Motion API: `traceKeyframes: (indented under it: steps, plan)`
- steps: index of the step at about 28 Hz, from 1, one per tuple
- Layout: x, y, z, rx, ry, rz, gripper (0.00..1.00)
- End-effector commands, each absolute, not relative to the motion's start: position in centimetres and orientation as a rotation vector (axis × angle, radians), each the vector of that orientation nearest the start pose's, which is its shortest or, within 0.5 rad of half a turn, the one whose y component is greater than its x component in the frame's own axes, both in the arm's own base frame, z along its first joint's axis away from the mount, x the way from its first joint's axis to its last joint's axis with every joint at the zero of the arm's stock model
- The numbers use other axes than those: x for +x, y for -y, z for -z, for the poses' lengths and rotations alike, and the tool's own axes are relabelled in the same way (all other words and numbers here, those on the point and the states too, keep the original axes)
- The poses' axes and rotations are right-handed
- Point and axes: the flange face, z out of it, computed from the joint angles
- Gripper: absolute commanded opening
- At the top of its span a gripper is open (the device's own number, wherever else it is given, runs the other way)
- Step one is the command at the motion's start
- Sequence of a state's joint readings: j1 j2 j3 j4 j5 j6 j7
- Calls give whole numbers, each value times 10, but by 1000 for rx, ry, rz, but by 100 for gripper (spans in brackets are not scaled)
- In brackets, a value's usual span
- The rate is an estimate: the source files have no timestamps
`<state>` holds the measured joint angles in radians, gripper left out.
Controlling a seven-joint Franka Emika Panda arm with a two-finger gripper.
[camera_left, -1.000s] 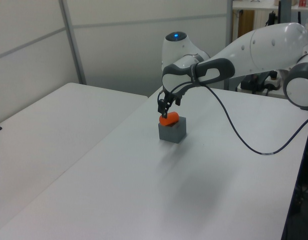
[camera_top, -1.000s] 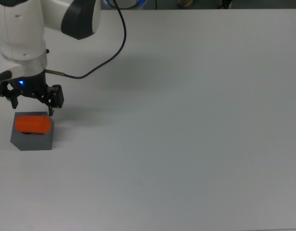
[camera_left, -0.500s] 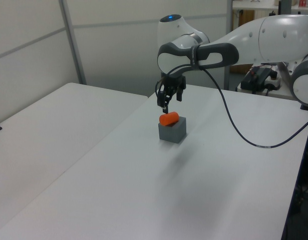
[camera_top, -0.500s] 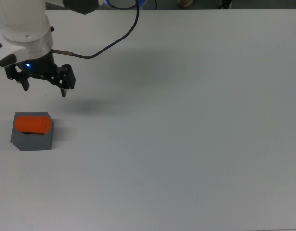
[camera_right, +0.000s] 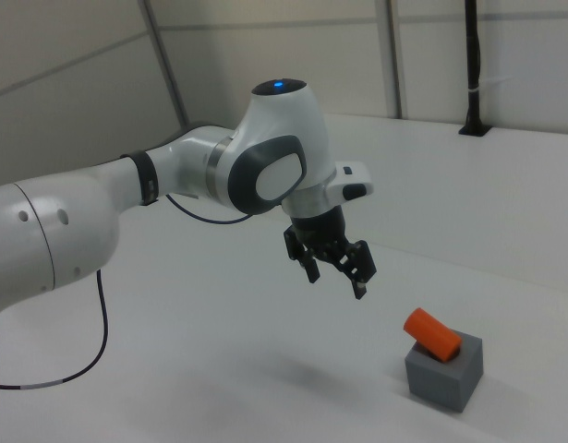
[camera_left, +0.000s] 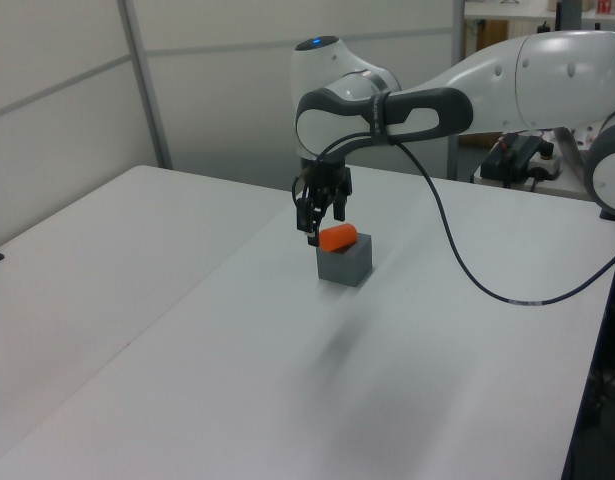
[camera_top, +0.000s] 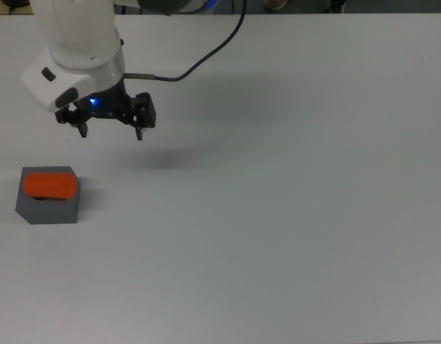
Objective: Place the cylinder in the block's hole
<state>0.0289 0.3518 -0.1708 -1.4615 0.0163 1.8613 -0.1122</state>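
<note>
the orange cylinder [camera_top: 50, 185] is seen lying tilted on its side across the top of the dark grey block [camera_top: 48, 206]. the block is set near the top view's left edge.

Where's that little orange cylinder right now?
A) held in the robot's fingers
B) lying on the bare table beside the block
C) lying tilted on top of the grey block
C: the cylinder lies tilted atop the block, while the gripper hangs empty, apart from both.

The small orange cylinder [camera_top: 50, 185] lies on its side atop the dark grey cube-like block [camera_top: 48, 204], near the top view's left edge. The black two-finger gripper [camera_top: 111, 134] hangs apart, up and to the top view's right.
</note>
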Motion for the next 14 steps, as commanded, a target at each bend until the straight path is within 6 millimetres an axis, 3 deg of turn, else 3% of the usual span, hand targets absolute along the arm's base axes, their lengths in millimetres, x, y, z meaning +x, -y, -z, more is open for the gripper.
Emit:
traceKeyframes:
  steps: [1, 7, 14]
  plan:
    - [662, 79, -496, -3183, 4, 51, 100]
    - [660, 96, -496, -3185, -39, 48, 100]
    - [657, 96, -496, -3175, -50, 23, 100]
